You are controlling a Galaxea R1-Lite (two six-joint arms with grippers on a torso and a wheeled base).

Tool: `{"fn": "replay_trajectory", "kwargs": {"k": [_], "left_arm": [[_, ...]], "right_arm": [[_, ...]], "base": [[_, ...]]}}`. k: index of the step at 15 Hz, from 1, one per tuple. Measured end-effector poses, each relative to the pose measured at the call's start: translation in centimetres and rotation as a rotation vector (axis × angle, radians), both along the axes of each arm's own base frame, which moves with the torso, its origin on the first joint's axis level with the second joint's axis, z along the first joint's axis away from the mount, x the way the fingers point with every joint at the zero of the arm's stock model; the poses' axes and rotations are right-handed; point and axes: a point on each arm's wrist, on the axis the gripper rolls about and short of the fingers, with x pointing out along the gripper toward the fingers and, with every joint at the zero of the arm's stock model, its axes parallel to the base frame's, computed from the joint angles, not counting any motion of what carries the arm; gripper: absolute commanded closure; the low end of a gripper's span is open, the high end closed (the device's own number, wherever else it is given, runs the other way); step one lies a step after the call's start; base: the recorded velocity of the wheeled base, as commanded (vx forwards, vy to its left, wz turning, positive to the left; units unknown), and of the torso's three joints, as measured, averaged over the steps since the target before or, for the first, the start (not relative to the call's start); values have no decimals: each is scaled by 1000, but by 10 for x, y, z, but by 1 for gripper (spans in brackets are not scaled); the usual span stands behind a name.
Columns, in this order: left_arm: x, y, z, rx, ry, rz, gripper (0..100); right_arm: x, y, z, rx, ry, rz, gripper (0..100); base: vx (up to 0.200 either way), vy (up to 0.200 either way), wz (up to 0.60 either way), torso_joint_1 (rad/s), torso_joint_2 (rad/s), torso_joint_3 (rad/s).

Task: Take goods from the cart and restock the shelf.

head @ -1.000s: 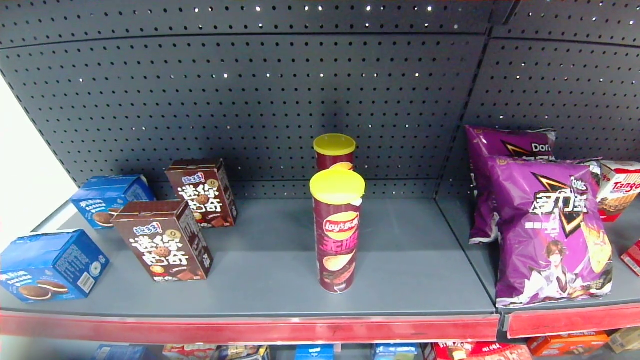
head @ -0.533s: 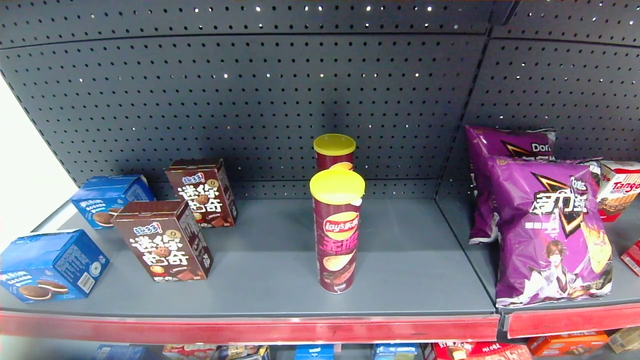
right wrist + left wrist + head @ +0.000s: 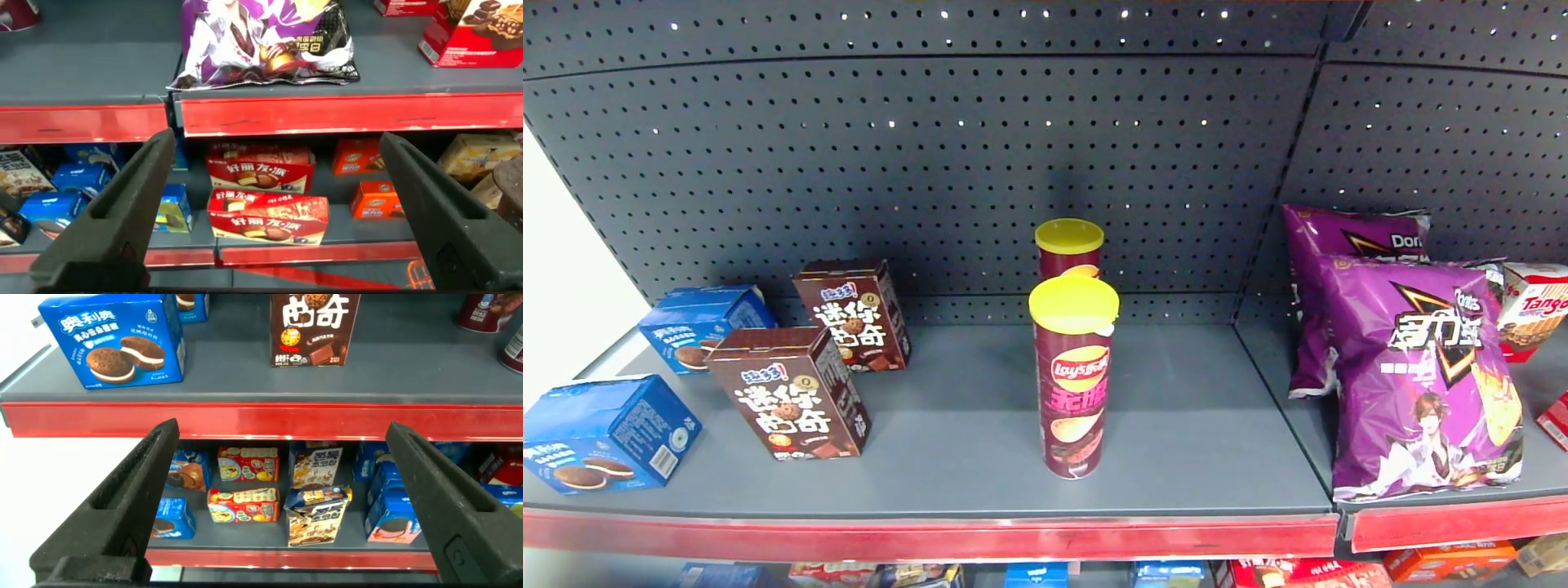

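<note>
Left claw (image 3: 282, 433) spread wide, empty, facing the grey shelf (image 3: 229, 385); brown cookie box (image 3: 315, 327) sits just beyond its tips. Right claw (image 3: 278, 140) gapes too, purple chip bag (image 3: 261, 37) just beyond; perforated backboard (image 3: 931, 163) farther back.

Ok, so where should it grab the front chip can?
Probably around its mid-body, from the shelf front: the front can stands upright, a round tube with bare shelf on both sides. The rear can sits close behind, so reach shallow.
</note>
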Motion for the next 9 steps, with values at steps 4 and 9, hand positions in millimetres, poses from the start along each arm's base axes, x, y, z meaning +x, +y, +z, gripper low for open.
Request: {"fn": "replay_trajectory", "kwargs": {"k": [4, 9], "left_arm": [[0, 0, 0, 0, 0, 0, 0], [0, 0, 0, 0, 0, 0, 0]], "right_arm": [[0, 0, 0, 2, -1, -1, 0], [0, 0, 0, 3, -1, -2, 0]], "base": [[0, 0, 0, 0, 0, 0], [0, 0, 0, 0, 0, 0]]}}
